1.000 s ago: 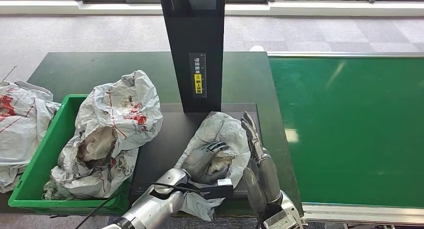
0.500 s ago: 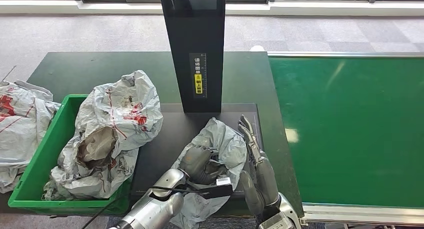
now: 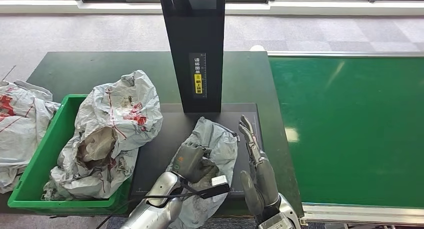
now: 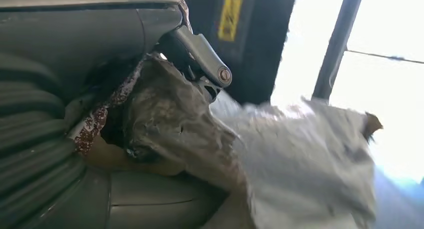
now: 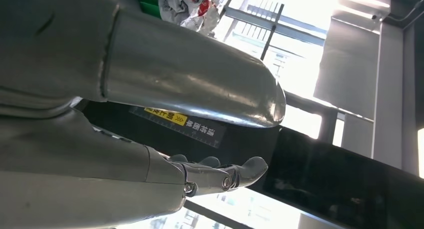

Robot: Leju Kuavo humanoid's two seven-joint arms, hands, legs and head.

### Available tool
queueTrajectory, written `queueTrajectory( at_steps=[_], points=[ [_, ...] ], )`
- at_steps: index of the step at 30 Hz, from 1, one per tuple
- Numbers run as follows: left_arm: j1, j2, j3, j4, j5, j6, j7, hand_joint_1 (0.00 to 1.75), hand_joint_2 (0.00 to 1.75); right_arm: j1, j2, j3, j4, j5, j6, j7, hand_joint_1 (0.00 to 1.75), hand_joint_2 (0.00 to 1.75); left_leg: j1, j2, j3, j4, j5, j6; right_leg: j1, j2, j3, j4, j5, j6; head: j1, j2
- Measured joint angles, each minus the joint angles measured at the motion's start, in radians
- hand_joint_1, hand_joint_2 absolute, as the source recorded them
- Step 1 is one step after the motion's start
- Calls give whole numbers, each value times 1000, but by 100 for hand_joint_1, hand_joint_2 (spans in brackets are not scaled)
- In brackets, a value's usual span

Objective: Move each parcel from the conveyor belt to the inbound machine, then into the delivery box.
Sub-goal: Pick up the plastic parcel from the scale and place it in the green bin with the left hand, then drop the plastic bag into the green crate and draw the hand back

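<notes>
While the left robot hand [image 3: 192,161] grips the parcel [image 3: 212,144] and the right [image 3: 257,161] stays open-fingered and empty, it should lift clear before swinging to the bin [image 3: 47,154].

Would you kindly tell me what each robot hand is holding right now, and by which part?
The left robot hand grips the grey parcel by its crumpled middle; the right robot hand holds nothing.

The black scanner post [image 3: 192,49] stands upright at the back of the dark scanning plate [image 3: 160,141], blocking passage straight ahead. To the left, a large crumpled parcel [image 3: 112,134] heaps over the green delivery box [image 3: 37,164] and spills onto the plate's edge. To the right, the green conveyor belt [image 3: 350,129] lies bare and open.
</notes>
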Motion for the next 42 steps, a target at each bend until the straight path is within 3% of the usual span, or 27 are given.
queueTrajectory(
  at_steps=[11,19,25,30,35,42],
  points=[
    [125,12,32,-319,25,74,-51,175,175,0,0,0,0,-16,-17,0,0,0,0,0,-2,0,0,0,0,0,-1,0,0,0,0,0],
    [162,35,41,-553,54,91,-56,175,175,1,0,0,0,-20,-28,0,0,0,0,0,-2,0,0,0,0,0,-1,0,-1,0,0,0],
    [244,53,68,-779,61,114,-131,175,175,9,0,0,0,-11,-23,0,0,0,0,0,-2,0,-1,0,0,0,-2,0,-1,0,0,0],
    [259,96,104,-949,89,114,-105,175,175,20,0,0,-2,-23,-29,0,0,0,0,0,-2,0,-1,0,0,0,-2,0,-2,0,0,0],
    [180,174,176,-1041,96,48,-5,175,175,22,-1,0,-4,-47,-31,0,0,0,1,-1,-2,0,1,-1,1,-1,-2,0,-1,-1,0,0],
    [-113,315,375,-986,118,-206,76,175,175,14,-2,0,-4,-71,-14,0,0,0,3,0,-2,0,5,-5,3,0,-3,1,2,-6,0,0]
  ],
)
